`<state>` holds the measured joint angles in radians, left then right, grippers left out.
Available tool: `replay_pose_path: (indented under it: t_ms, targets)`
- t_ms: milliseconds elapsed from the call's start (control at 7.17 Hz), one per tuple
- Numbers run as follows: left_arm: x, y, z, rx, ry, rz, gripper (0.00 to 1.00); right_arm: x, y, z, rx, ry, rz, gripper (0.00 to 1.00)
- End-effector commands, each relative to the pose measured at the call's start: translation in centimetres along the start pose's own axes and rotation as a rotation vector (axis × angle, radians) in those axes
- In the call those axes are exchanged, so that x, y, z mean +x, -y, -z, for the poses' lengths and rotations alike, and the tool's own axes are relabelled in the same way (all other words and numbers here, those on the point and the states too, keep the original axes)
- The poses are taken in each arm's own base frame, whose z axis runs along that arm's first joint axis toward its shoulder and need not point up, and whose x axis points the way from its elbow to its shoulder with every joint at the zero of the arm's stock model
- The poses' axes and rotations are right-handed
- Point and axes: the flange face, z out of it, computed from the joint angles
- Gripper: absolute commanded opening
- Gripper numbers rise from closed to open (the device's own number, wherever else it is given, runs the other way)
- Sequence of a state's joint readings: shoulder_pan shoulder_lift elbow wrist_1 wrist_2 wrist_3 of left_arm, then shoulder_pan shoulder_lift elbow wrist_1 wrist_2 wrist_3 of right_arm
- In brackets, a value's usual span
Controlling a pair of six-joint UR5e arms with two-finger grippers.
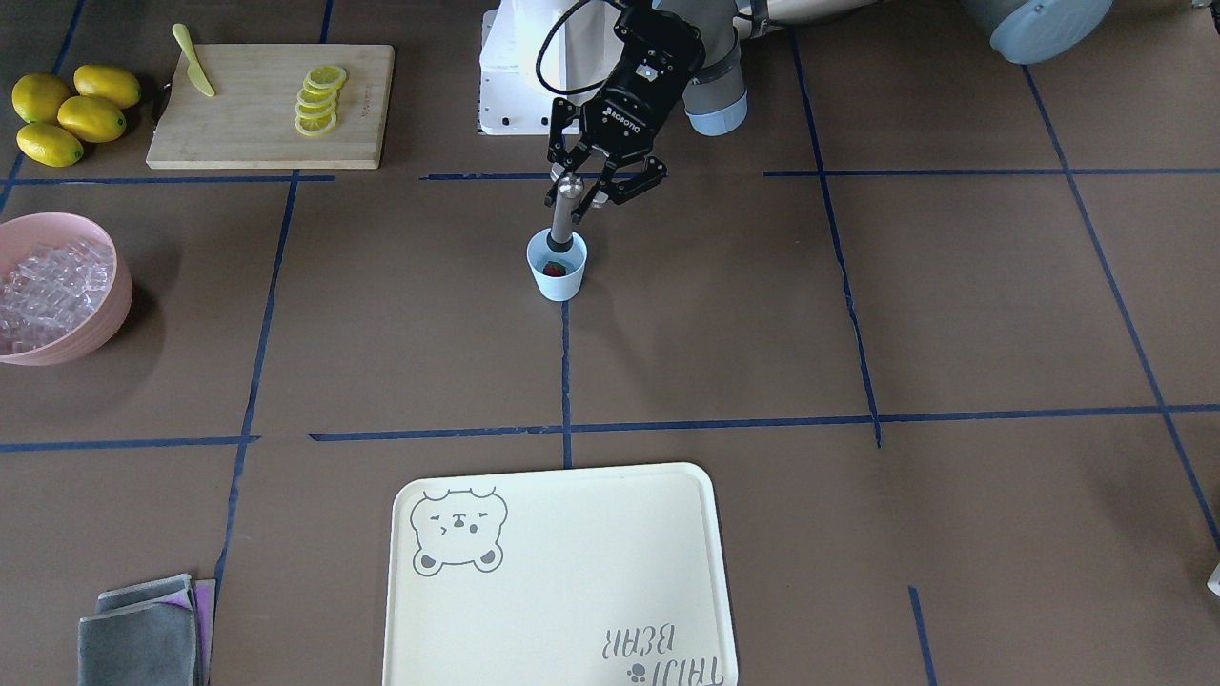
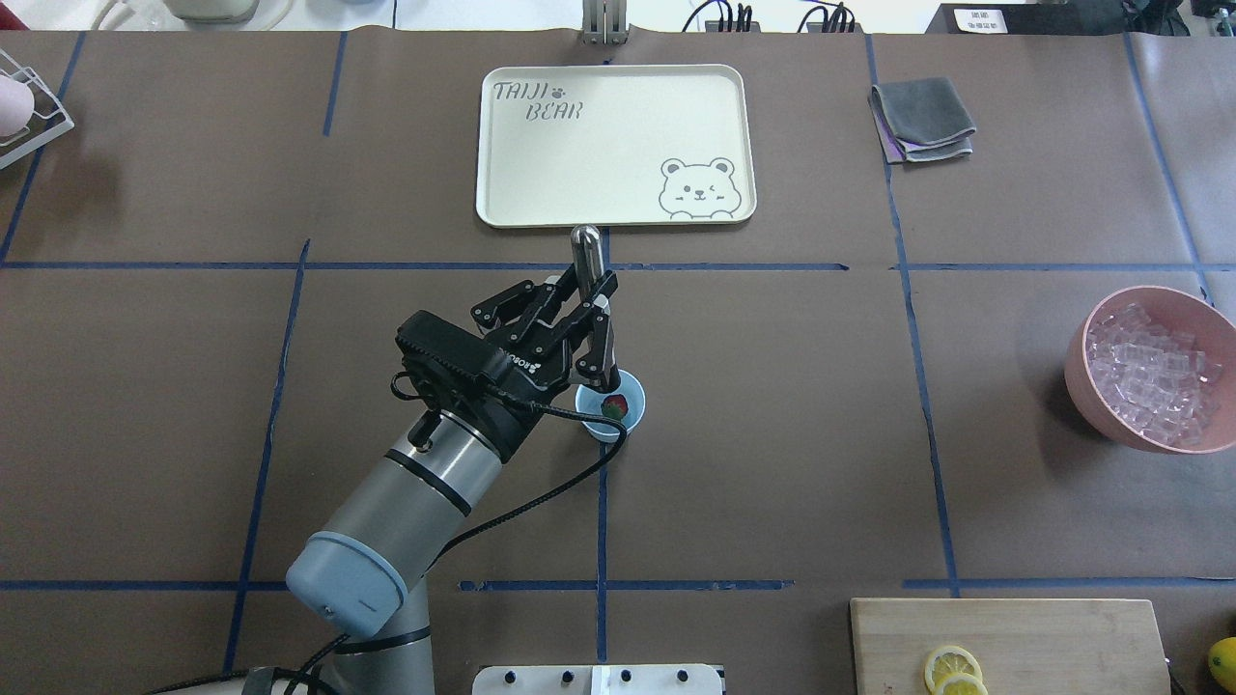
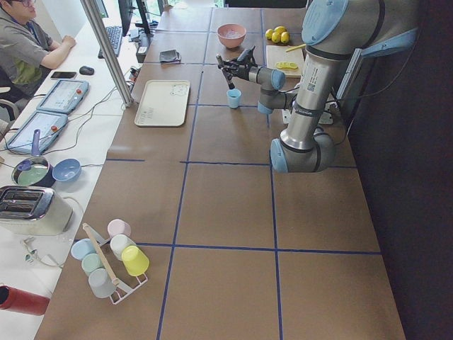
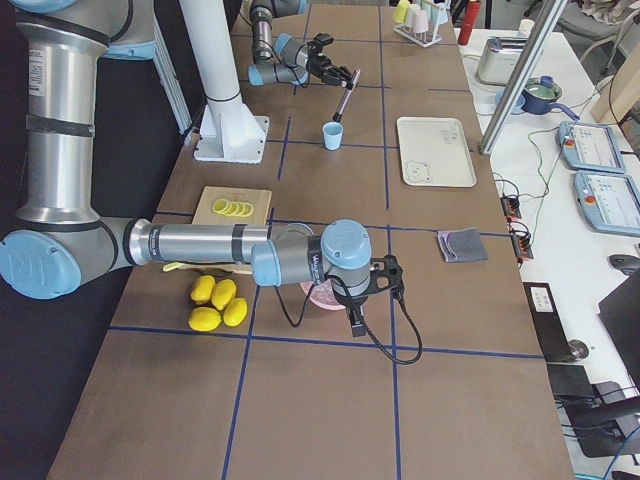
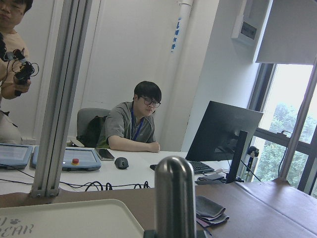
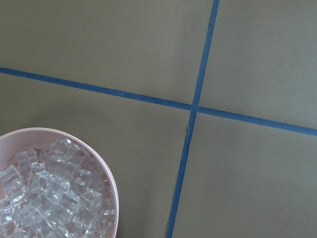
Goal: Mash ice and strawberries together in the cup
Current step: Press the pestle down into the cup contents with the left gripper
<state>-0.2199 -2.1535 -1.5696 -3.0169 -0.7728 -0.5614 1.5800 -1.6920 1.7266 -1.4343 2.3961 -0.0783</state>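
The pale blue cup point(image 1: 557, 278) stands near the table's middle with a red strawberry point(image 1: 554, 270) inside it. A metal masher rod point(image 1: 564, 217) leans down to just above the cup, and my left gripper point(image 1: 577, 195) is shut on its upper part. From overhead the rod's rounded top point(image 2: 586, 243) sticks out beyond the fingers, above the cup point(image 2: 618, 417). Ice point(image 1: 50, 284) fills the pink bowl point(image 1: 107, 314); I see none in the cup. My right gripper point(image 4: 355, 322) hangs by that bowl, and it is open.
A cream bear tray point(image 1: 562, 581) lies on the operators' side. A cutting board point(image 1: 272, 105) carries lemon slices and a yellow knife, with whole lemons point(image 1: 71, 112) beside it. Folded cloths point(image 1: 143, 634) lie at a corner. A cup rack point(image 3: 110, 258) stands far left. One person sits and another stands behind the table.
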Motion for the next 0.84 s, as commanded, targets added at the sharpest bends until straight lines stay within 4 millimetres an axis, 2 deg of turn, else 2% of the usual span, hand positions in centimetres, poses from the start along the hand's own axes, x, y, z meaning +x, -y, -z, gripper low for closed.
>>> replay_pose_path:
  t_ms: [0, 558, 697]
  targets:
    - [-0.3, -0.6, -0.1, -0.004, -0.022, 0.005, 0.0, 0.0, 0.0, 0.0, -0.001, 0.0, -0.001, 0.99]
    - [-0.4, -2.3, -0.3, -0.025, -0.016, -0.003, 0.0, 0.1, -0.1, -0.1, -0.002, 0.0, -0.002, 0.99]
    - [0.1, -2.9, 0.0, -0.034, -0.017, -0.001, 0.0, 0.1, -0.1, -0.1, -0.002, 0.0, -0.002, 0.99]
